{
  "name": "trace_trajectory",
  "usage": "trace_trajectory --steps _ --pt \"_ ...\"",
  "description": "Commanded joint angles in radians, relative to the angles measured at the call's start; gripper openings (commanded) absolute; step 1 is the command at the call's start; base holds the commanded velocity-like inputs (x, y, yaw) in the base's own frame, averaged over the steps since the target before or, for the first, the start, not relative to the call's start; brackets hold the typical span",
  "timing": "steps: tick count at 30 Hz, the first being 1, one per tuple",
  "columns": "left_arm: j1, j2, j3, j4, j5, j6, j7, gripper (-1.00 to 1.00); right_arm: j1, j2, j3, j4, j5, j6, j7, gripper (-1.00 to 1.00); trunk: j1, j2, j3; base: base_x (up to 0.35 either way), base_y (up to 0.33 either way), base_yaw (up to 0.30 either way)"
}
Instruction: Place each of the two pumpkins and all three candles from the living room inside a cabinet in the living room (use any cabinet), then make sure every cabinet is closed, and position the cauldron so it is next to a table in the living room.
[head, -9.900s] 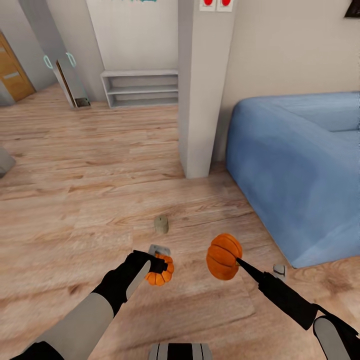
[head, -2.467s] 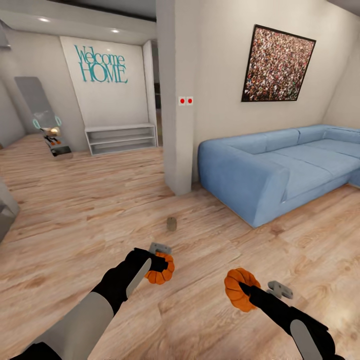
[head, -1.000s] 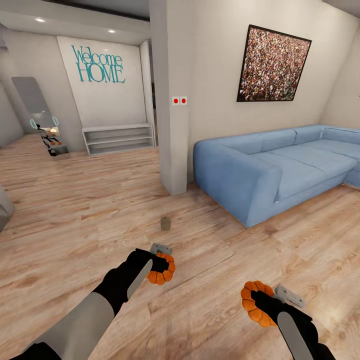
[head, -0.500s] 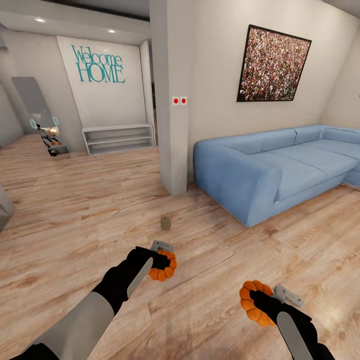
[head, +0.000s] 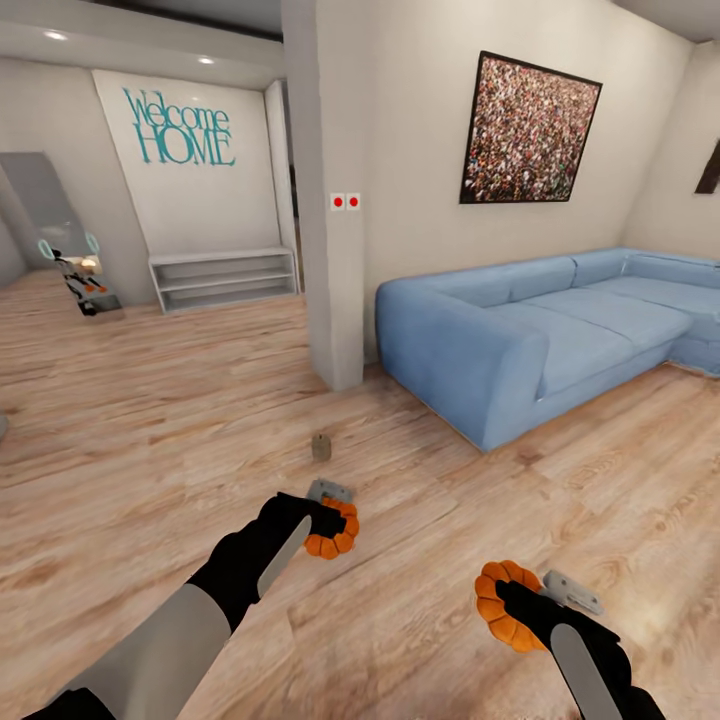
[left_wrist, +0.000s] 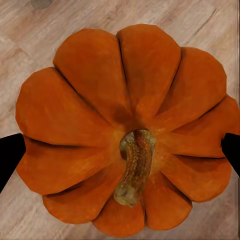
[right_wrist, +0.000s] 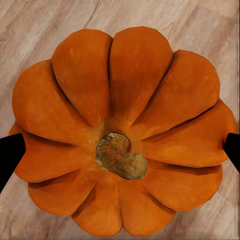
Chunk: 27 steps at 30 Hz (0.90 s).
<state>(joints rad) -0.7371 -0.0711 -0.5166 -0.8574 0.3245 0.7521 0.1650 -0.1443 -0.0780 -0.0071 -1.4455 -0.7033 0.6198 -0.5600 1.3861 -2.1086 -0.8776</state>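
Head view: left gripper (head: 335, 517) clamps one pumpkin (head: 331, 532) and right gripper (head: 512, 600) clamps the other pumpkin (head: 498, 603), both carried above the floor (head: 150, 420), presumably for transport to a cabinet. Each stem (left_wrist: 134, 166) points toward its wrist camera. A candle (head: 320, 446) apparently stands upright ahead.

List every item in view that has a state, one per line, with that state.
left gripper: shut on a pumpkin
left pumpkin: held off the floor, stem toward the wrist camera
right gripper: shut on the other pumpkin
right pumpkin: held off the floor
candle: upright on the floor, loose, ahead of the left gripper
white shelf bench: open-fronted, shelves look bare
sofa: unoccupied
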Motion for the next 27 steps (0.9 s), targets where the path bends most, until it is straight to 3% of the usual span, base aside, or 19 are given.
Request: trace_trajectory --steps 1,15,27 --pt "-0.001 0.0 -0.003 -0.001 0.011 0.003 0.008 -1.0 -0.001 0.0 0.001 -0.001 -0.01 0.001 -0.008 -1.0 0.0 0.0 -0.001 0.0 0.0 -0.254" --pt "-0.001 -0.001 -0.004 0.001 0.01 0.004 0.009 -1.0 -0.001 0.0 0.001 -0.001 -0.01 0.001 -0.007 -1.0 0.0 0.0 -0.001 0.0 0.0 -0.272" --pt "0.001 0.0 -0.035 -0.04 0.01 0.009 0.008 -1.0 0.0 0.0 0.002 -0.001 -0.01 0.001 -0.006 -1.0 0.0 0.0 -0.001 0.0 0.0 -0.276"
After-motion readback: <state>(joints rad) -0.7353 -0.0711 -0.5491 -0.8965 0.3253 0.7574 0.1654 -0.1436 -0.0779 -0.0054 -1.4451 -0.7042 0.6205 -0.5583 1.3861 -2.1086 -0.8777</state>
